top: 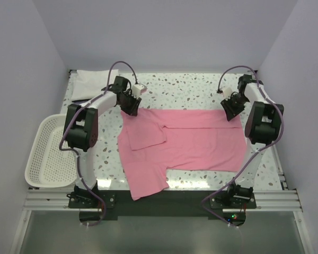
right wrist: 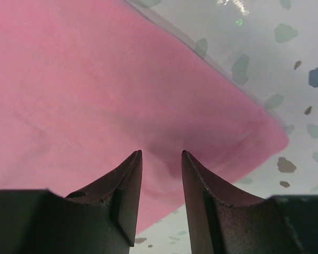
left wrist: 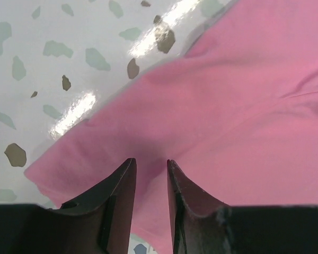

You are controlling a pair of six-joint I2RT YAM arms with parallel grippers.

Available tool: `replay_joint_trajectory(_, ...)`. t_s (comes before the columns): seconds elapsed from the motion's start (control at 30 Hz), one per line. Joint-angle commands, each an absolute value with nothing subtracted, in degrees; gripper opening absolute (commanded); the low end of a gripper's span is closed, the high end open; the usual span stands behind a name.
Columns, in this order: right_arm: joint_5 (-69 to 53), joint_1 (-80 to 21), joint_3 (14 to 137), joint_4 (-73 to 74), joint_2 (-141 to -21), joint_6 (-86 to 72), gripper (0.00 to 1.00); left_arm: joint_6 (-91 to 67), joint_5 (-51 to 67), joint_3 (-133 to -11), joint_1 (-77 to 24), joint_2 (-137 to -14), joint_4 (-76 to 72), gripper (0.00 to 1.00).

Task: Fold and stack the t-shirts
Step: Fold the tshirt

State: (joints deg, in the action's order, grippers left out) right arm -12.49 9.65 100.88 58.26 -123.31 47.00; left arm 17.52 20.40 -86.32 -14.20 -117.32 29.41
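A: Pink t-shirt [top: 185, 140], where?

B: Middle of the speckled table [top: 191, 87], spread flat and wide. Its far edge runs nearly straight from one gripper to the other. A flap lies folded over the body on the left part. A longer lobe at the near left reaches down to the table's near edge.

A: Left gripper [top: 131, 107]?

B: At the shirt's far-left corner, tilted down over the cloth. In the left wrist view the left gripper [left wrist: 151, 161] has its two dark fingers [left wrist: 122, 196] parted, a clear gap between them. Pink t-shirt [left wrist: 228, 106] shows flat through the gap. Nothing is pinched. The corner of the cloth ends just left of the fingers, with bare table [left wrist: 53, 58] beyond.

A: Right gripper [top: 230, 112]?

B: At the far-right corner, mirror of the left. In its wrist view the right gripper [right wrist: 161, 153] also has its jaws apart, with pink t-shirt [right wrist: 85, 79] lying smooth under and between them, not held. The corner sits just right of the fingers [right wrist: 201, 190], with speckled table [right wrist: 286, 63] past the hem.

A: Contact with the cloth?

B: Cannot tell whether the tips touch it or hang just above. A soft shadow lies under each pair.

A: Second shirt?

B: White t-shirt [top: 91, 80], a folded rectangle in the far-left corner of the table, well apart from the pink one.

A: Anything else?

B: White mesh basket [top: 47, 159] at the left edge, beside the left arm.
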Motion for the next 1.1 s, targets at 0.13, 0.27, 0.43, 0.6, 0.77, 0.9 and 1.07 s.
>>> replay_joint_trajectory(0.13,-6.95,9.58,100.1,48.7,-129.18,40.87,0.38,16.52,15.48,-88.23,-10.9,-123.65,31.81,0.34)
replay_joint_trajectory(0.27,-5.54,9.58,107.11,48.43,-134.03,39.29,0.38,16.35,14.41,-93.94,-8.53,-128.92,32.69,0.32)
replay_joint_trajectory(0.43,-8.43,8.88,114.51,52.02,-136.32,38.58,0.43,17.4,20.37,-102.83,-8.09,-132.11,35.51,0.34)
replay_joint_trajectory(0.6,-16.6,8.88,116.63,60.62,-127.46,41.74,0.52,19.51,29.43,-100.65,-8.26,-121.68,34.98,0.4)
replay_joint_trajectory(0.77,-16.88,8.96,102.45,66.0,-112.44,51.39,0.77,24.43,34.0,-92.48,-8.26,-108.57,37.7,0.45)
replay_joint_trajectory(0.9,-13.72,8.96,84.58,66.01,-98.2,58.61,0.78,27.5,34.63,-79.12,-8.26,-95.38,37.88,0.5)
replay_joint_trajectory(1.07,-8.01,8.79,66.57,63.03,-84.21,61.0,0.71,28.91,36.47,-66.82,-8.61,-84.84,37.71,0.5)
